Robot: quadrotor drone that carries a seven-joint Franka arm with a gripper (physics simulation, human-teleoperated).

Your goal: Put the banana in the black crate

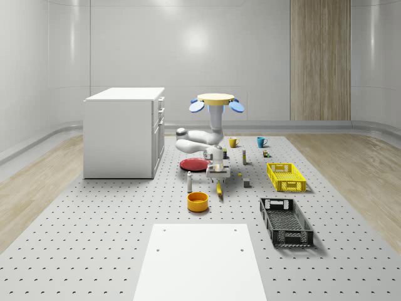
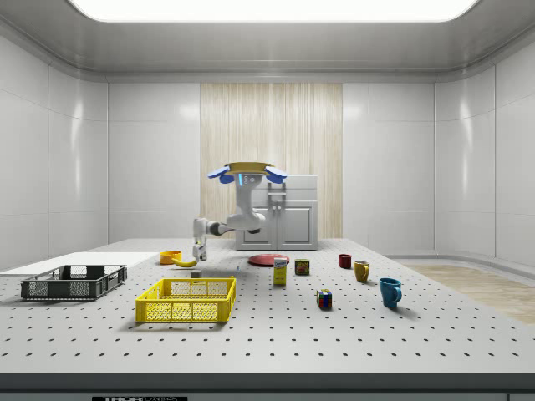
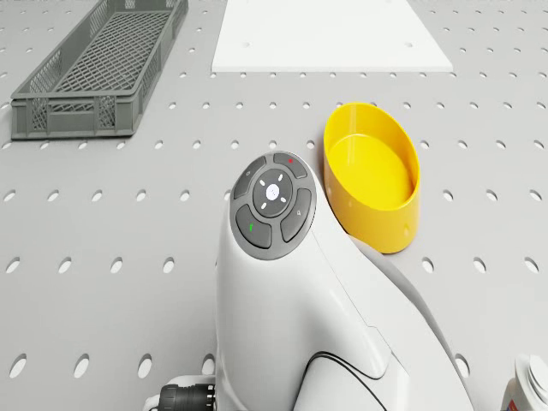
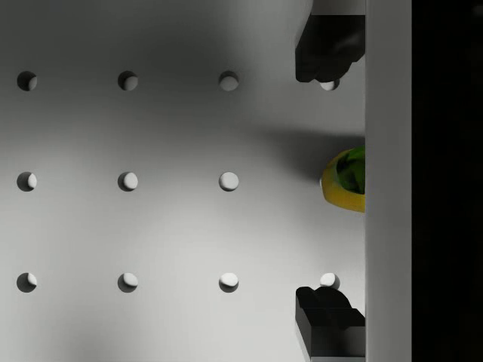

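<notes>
Whole-scene view: drone (image 1: 216, 100) hovers mid-frame over the perforated table (image 1: 94, 226), arm bent down and fwd, gripper (image 1: 217, 177) just above the banana (image 1: 219, 189), which lies on the table at frame centre. Orange bowl (image 1: 197, 200) sits lower left of the banana, red plate (image 1: 194, 164) upper left of it. Black crate (image 1: 286, 221) lies lower right, well apart from the banana; yellow crate (image 1: 286, 176) above it. White cabinet (image 1: 124, 132) at left, white sheet (image 1: 200, 262) at bottom centre.

Side view: drone (image 2: 247, 171) hovers centre-left, in front of the cabinet. Gripper (image 2: 199, 253) hangs down just right of the bowl (image 2: 170, 256), w/ the banana (image 2: 185, 262) right below it. Black crate (image 2: 73, 281) far left, yellow crate (image 2: 186, 299) in the foreground.

Drone view: arm's white link w/ button pad takes the lower middle; bowl (image 3: 371, 175) right of centre, black crate (image 3: 101, 64) upper left, white sheet (image 3: 330, 34) top.

Wrist view: two dark fingertips (image 4: 326, 49) stand wide apart, one at upper right, one at lower right, nothing held. Banana's end (image 4: 346, 179) shows betw. them at the right edge, touching neither.
</notes>
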